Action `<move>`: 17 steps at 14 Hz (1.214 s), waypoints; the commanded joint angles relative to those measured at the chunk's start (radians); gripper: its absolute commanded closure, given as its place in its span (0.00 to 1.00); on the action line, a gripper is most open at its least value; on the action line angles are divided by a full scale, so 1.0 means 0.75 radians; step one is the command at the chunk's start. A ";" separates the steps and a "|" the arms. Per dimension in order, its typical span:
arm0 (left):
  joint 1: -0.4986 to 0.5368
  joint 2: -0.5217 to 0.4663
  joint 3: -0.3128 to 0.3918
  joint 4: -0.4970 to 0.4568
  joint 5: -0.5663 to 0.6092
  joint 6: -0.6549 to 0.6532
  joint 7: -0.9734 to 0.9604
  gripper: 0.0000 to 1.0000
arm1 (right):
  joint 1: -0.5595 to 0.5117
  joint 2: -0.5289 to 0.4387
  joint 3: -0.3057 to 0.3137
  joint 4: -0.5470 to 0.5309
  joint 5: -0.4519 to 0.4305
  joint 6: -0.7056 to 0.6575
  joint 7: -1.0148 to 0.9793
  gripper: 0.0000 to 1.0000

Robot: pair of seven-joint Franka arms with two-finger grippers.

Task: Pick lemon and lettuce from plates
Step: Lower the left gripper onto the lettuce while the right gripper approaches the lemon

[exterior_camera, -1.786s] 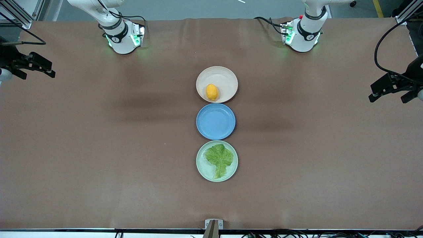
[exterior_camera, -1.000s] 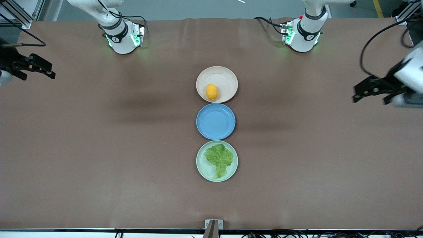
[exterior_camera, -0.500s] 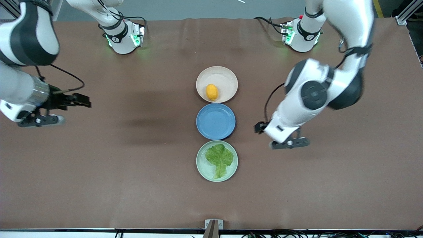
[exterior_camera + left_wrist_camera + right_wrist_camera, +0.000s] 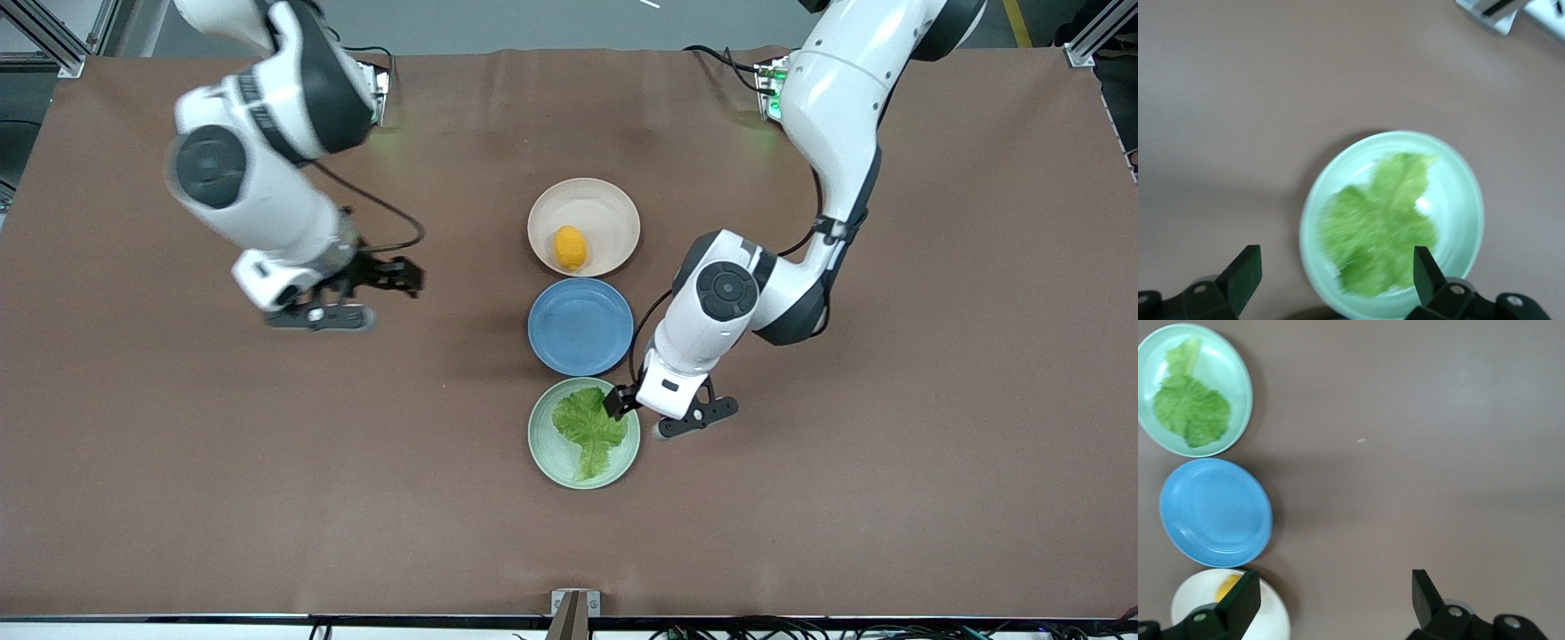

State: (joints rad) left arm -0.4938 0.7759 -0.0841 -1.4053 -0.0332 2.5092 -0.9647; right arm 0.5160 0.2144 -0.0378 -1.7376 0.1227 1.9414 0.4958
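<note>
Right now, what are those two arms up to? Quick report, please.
Left gripper open over lettuce. Right gripper open over bare table, short of lemon. Both items on plates; nothing in the way.

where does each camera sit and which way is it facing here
Front view: high across the table, facing both arms, the three plates between them.
Left wrist view: looks down on the lettuce on the green plate; open left gripper shows.
Right wrist view: looks down on bare table; open right gripper shows.
All share the lettuce.
</note>
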 commanded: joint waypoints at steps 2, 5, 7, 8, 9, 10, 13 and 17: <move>-0.037 0.141 0.008 0.104 -0.005 0.196 -0.266 0.00 | 0.185 0.082 -0.021 -0.093 0.016 0.227 0.189 0.00; -0.055 0.205 0.010 0.104 -0.005 0.283 -0.393 0.00 | 0.275 0.137 -0.021 -0.145 0.014 0.360 0.279 0.00; -0.057 0.231 0.010 0.104 -0.005 0.297 -0.428 0.00 | 0.330 0.162 -0.021 -0.223 0.014 0.489 0.306 0.01; -0.066 0.234 0.010 0.100 -0.003 0.297 -0.430 0.00 | 0.361 0.174 -0.021 -0.264 0.014 0.561 0.308 0.01; -0.068 0.236 0.010 0.098 -0.005 0.297 -0.430 0.00 | 0.383 0.186 -0.021 -0.297 0.014 0.616 0.314 0.01; -0.068 0.236 0.010 0.096 -0.009 0.291 -0.432 0.00 | 0.408 0.209 -0.021 -0.307 0.014 0.643 0.341 0.02; -0.074 0.234 0.010 0.096 -0.042 0.283 -0.430 0.00 | 0.498 0.278 -0.023 -0.303 0.010 0.723 0.427 0.02; -0.076 0.221 0.010 0.094 -0.042 0.179 -0.430 0.00 | 0.551 0.324 -0.025 -0.299 -0.006 0.743 0.488 0.02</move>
State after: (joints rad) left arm -0.5386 0.9420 -0.0847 -1.3530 -0.0474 2.6957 -1.2758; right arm 0.9070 0.4539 -0.0419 -1.9559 0.1217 2.4874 0.8255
